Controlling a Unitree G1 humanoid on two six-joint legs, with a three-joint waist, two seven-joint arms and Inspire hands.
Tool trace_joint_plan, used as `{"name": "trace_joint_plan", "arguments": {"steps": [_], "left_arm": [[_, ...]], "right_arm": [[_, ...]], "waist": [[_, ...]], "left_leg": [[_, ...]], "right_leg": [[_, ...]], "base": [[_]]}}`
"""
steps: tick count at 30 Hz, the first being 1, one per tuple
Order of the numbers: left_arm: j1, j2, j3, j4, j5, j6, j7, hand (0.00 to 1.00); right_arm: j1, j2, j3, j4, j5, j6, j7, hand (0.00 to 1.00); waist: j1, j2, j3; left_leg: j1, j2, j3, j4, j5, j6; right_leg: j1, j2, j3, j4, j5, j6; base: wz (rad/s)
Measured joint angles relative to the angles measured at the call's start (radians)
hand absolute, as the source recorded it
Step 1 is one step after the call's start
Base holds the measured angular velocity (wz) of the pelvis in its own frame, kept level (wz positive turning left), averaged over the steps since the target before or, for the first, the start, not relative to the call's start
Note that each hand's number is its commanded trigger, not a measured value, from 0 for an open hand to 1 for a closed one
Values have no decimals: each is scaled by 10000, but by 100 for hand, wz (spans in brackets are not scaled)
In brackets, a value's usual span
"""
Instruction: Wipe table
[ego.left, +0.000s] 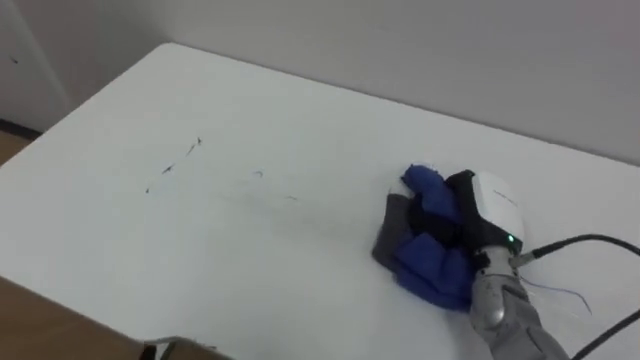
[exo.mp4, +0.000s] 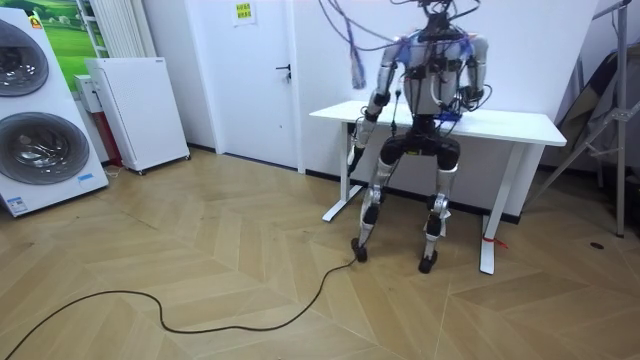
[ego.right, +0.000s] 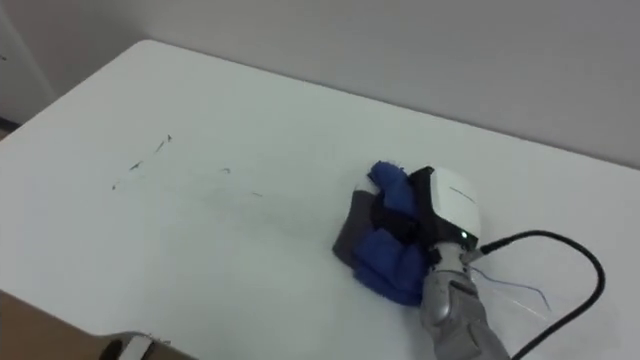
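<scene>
On the white table (ego.left: 300, 130) my right hand (ego.left: 492, 208) rests on a bunched blue and grey cloth (ego.left: 425, 262) at the right side. Its dark fingers are curled into the folds, and blue cloth bulges above and below them. Thin dark scribble marks (ego.left: 172, 166) lie on the tabletop well to the left of the cloth, with a fainter mark (ego.left: 258, 175) between. In the room view I stand at the table's long side, facing it, and my left hand (exo.mp4: 358, 120) hangs by the table's edge at the room view's left.
A pale wall runs behind the table's far edge (ego.left: 400, 100). The table's left corner (ego.left: 165, 46) and near edge border wooden floor (ego.left: 30, 320). In the room view, white appliances (exo.mp4: 135, 110) stand off to the left and a door (exo.mp4: 265, 70) is behind.
</scene>
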Motion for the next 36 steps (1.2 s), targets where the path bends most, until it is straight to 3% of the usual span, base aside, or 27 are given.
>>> {"name": "trace_joint_plan", "arguments": {"steps": [1,2,3,4,5,6,7,8,9,10,11,12,13,15,17,20,23,24,26,27,29,32,33,36], "left_arm": [[120,-72,-22,130,20,25,-102,0],[220,-103,-8,140,13,49,-125,0],[471,-129,75,137,-11,78,-135,0],[714,-105,367,128,-8,82,-135,0],[808,-101,633,135,-7,119,-124,0],[962,-114,1041,132,-8,155,-97,0],[1092,-131,1301,133,-2,156,-85,0],[1139,-132,1391,131,8,163,-85,0],[1202,-127,1645,125,59,200,-74,0],[1199,-111,1929,-9,249,241,-41,0],[1209,-111,2087,-106,416,216,-25,0],[1223,-101,2407,-149,613,127,42,0],[1126,-100,2668,-203,717,64,84,0],[1007,-95,2807,-353,811,-139,80,0],[1005,-96,2793,-362,796,-229,76,0],[1006,-91,2546,-361,767,-211,68,0],[813,-178,1405,-253,231,-62,77,0],[733,-210,1202,-160,154,-11,78,0],[445,-306,572,265,57,88,84,0],[378,-275,388,366,-18,129,85,0],[-37,-234,-93,751,63,288,94,0],[-460,-264,-164,781,49,372,88,0],[-581,-260,-264,662,-13,361,95,0],[-318,-267,-595,396,-20,412,98,0]], "right_arm": [[-18,-157,-28,-67,126,-21,53,100],[-13,-241,-46,-72,128,-42,64,100],[-33,-376,-57,-196,159,-141,56,100],[5,-343,-64,-221,180,-351,-4,100],[39,-305,-79,-198,121,-500,-73,100],[255,-315,-218,-184,65,-802,-254,100],[579,-334,-474,-117,109,-1062,-575,100],[765,-342,-654,-73,138,-1195,-774,100],[1129,-415,-898,240,492,-1470,-1294,100],[1603,-466,-1366,376,783,-1692,-1698,100],[1862,-467,-1665,410,871,-1770,-1840,100],[2298,-469,-2374,699,1080,-1982,-2127,100],[2473,-485,-3051,1150,1292,-2082,-2321,100],[2497,-634,-3886,1796,1458,-2079,-2399,100],[2680,-927,-4341,2382,1634,-2060,-2409,100],[2974,-1094,-4586,2404,1868,-1642,-2340,100],[2587,-970,-4227,1464,1733,-317,-2119,100],[2523,-893,-4092,1296,1629,-71,-2083,100],[2097,-777,-2917,212,737,908,-1493,100],[1913,-676,-2457,-37,489,1097,-1269,100],[1348,-257,-456,-1271,-426,1663,-298,100],[504,243,1275,-1836,-1194,1863,677,100],[15,370,1870,-1821,-1338,1768,1030,100],[-526,372,2355,-1790,-1428,1717,1468,100]], "waist": [[70,136,1],[142,231,-41],[333,428,-84],[397,510,-100],[308,506,-129],[126,435,-181],[-104,317,-158],[-242,282,-155],[-563,188,-203],[-918,12,-270],[-1077,-21,-264],[-1305,-179,-334],[-1440,-301,-369],[-1609,-511,-310],[-1639,-586,-367],[-1635,-543,-381],[-1400,-330,-387],[-1290,-280,-371],[-703,-96,-336],[-638,-76,-309],[-257,-79,-276],[44,-177,-160],[152,-228,-55],[562,-189,-62]], "left_leg": [[-29,-1140,-469,-332,-423,266],[-33,-1646,-485,-698,-480,357],[45,-2491,-468,-1788,-309,491],[113,-2634,-291,-2400,14,1341],[164,-2591,-127,-2555,70,1419],[317,-2540,97,-2829,150,1513],[574,-2533,181,-3123,253,1506],[725,-2541,173,-3242,286,1502],[990,-2545,117,-3467,335,1478],[1183,-2546,75,-3679,365,1457],[1275,-2548,72,-3789,383,1446],[1466,-2544,65,-3942,389,1434],[1592,-2539,98,-4042,374,1426],[1570,-2510,133,-4085,374,1431],[1652,-2496,197,-4076,305,1483],[1730,-2484,204,-3877,94,1560],[1781,-2457,457,-3844,52,1598],[1801,-2455,456,-3840,49,1605],[1815,-2458,127,-3842,54,1617],[1806,-2464,-56,-3835,52,1620],[1660,-2511,-526,-3761,18,1581],[1430,-2589,-1192,-3679,47,1581],[1370,-2615,-1394,-3683,141,1471],[1299,-2672,-1799,-3715,224,1436]], "right_leg": [[-62,50,567,-87,48,-30],[-112,108,800,-176,95,-11],[-324,283,1336,-278,154,-10],[-483,454,1599,-366,220,60],[-495,460,1576,-432,299,74],[-435,394,1247,-597,441,-2],[-220,257,836,-820,548,6],[-86,224,654,-974,597,8],[271,166,361,-1376,685,14],[585,195,307,-1720,723,36],[705,202,269,-1853,735,45],[985,223,182,-2149,807,39],[1149,226,93,-2349,854,42],[1253,305,-22,-2632,1065,82],[1402,301,-241,-2787,1180,134],[1621,246,-478,-2772,1211,177],[1562,204,-607,-2765,1352,242],[1540,220,-613,-2767,1405,231],[1405,361,-677,-2786,1709,112],[1387,394,-774,-2810,1779,77],[1213,462,-1096,-2815,1883,-76],[1088,477,-1458,-2794,1834,-162],[1090,461,-1591,-2801,1746,-287],[1121,459,-1696,-2984,1551,-319]], "base": [[-24],[-54],[-79],[-76],[-46],[-6],[0],[15],[28],[36],[34],[10],[0],[-16],[-20],[-8],[-28],[-64],[-104],[-93],[-56],[18],[66],[60]]}}
